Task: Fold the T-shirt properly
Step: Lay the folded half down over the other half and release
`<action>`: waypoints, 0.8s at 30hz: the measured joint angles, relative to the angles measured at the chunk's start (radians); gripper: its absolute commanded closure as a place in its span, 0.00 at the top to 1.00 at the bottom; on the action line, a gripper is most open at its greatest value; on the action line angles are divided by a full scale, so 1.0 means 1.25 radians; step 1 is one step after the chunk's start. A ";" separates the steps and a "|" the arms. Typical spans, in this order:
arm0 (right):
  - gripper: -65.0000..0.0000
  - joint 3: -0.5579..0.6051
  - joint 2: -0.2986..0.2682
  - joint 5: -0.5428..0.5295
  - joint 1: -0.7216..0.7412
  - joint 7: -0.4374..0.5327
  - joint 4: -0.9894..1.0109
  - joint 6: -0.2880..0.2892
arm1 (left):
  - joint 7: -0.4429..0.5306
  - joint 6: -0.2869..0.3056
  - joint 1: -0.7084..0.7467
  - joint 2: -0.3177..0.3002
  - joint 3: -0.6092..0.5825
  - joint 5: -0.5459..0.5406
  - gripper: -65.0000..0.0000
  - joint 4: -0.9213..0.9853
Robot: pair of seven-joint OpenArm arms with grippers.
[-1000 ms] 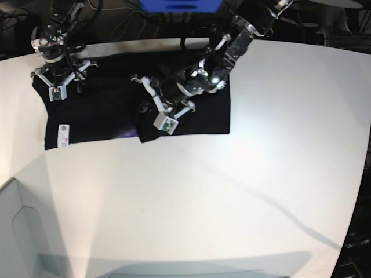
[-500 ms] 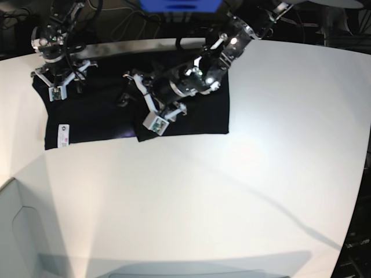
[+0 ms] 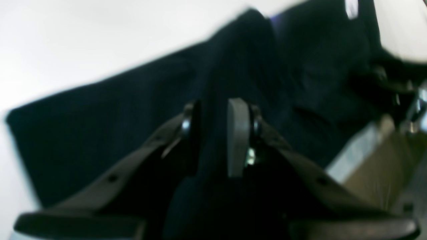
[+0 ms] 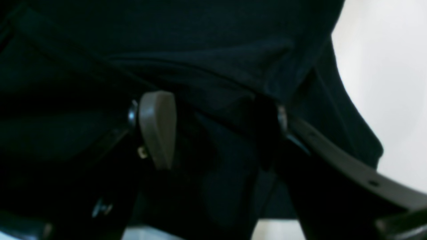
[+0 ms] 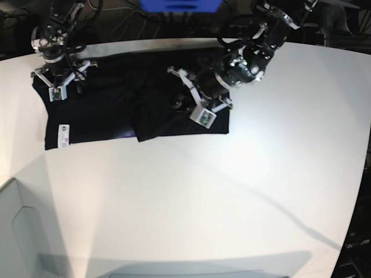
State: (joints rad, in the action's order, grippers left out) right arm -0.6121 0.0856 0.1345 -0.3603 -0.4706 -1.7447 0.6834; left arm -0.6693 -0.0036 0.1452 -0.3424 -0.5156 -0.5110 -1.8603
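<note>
The black T-shirt (image 5: pixel 104 110) lies spread along the back of the white table (image 5: pixel 203 202), its white label (image 5: pixel 63 134) at the front left corner. A folded flap ends near the shirt's front edge at the middle. My left gripper (image 5: pixel 186 98) hovers over the shirt's right part. In the left wrist view its jaws (image 3: pixel 213 133) stand close together with nothing between them. My right gripper (image 5: pixel 59 84) hovers over the shirt's far left end. It is open (image 4: pixel 213 133), its fingers wide apart over wrinkled cloth (image 4: pixel 200 33).
Cables and a blue object (image 5: pixel 179 4) sit behind the table's back edge. White tabletop stretches in front of and to the right of the shirt. A grey panel (image 5: pixel 17 231) stands at the lower left corner.
My left gripper swung right from above the shirt's middle, and its jaws are closing empty in the air. The right arm has not moved.
</note>
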 measured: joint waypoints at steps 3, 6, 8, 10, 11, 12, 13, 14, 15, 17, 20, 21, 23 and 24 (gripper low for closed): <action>0.58 -0.001 0.002 0.009 0.011 -0.013 -0.008 0.001 | -0.007 0.002 -0.023 -0.009 -0.083 -0.005 0.21 0.036; 0.58 -0.001 0.007 0.019 0.013 -0.029 -0.025 0.001 | -0.028 0.003 -0.081 -0.007 -0.167 -0.004 0.21 0.092; 0.58 -0.001 0.007 0.028 0.013 -0.033 -0.044 0.001 | -0.030 0.002 -0.119 0.006 -0.217 0.005 0.21 0.124; 0.58 -0.002 0.007 0.028 0.013 -0.031 -0.062 0.001 | -0.031 0.002 -0.148 0.034 -0.261 0.004 0.21 0.151; 0.58 -0.002 0.007 0.027 0.013 -0.031 -0.065 0.001 | -0.034 0.002 -0.157 0.049 -0.278 0.001 0.21 0.160; 0.58 -0.002 0.007 0.028 0.013 -0.034 -0.069 0.001 | -0.036 0.002 -0.166 0.067 -0.288 -0.001 0.21 0.163; 0.58 -0.002 0.008 0.027 0.013 -0.033 -0.075 0.001 | -0.038 0.002 -0.175 0.088 -0.293 -0.001 0.21 0.164; 0.58 -0.002 0.007 0.027 0.013 -0.031 -0.077 0.001 | -0.034 0.003 -0.183 0.109 -0.297 -0.002 0.21 0.164; 0.58 -0.002 0.007 0.027 0.013 -0.032 -0.077 0.001 | -0.029 0.003 -0.192 0.129 -0.303 -0.001 0.21 0.164; 0.58 -0.002 0.008 0.027 0.013 -0.034 -0.077 0.001 | -0.031 0.003 -0.212 0.159 -0.315 -0.002 0.21 0.164; 0.58 -0.002 0.007 0.027 0.013 -0.034 -0.077 0.001 | -0.030 0.003 -0.230 0.174 -0.324 -0.002 0.21 0.159; 0.58 -0.002 0.007 0.027 0.013 -0.033 -0.077 0.001 | -0.034 0.003 -0.230 0.168 -0.322 -0.001 0.21 0.151; 0.58 -0.002 0.008 0.027 0.013 -0.033 -0.077 0.001 | -0.035 0.003 -0.229 0.139 -0.311 -0.005 0.21 0.116; 0.58 -0.002 0.008 0.027 0.013 -0.033 -0.078 0.001 | -0.037 0.005 -0.226 0.124 -0.299 -0.009 0.21 0.094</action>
State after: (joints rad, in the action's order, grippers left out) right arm -0.6151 0.0956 0.1684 -0.3443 -0.5121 -1.8416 0.6846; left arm -0.7155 0.0029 -0.1379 -0.1879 -0.8890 -0.5220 -1.7428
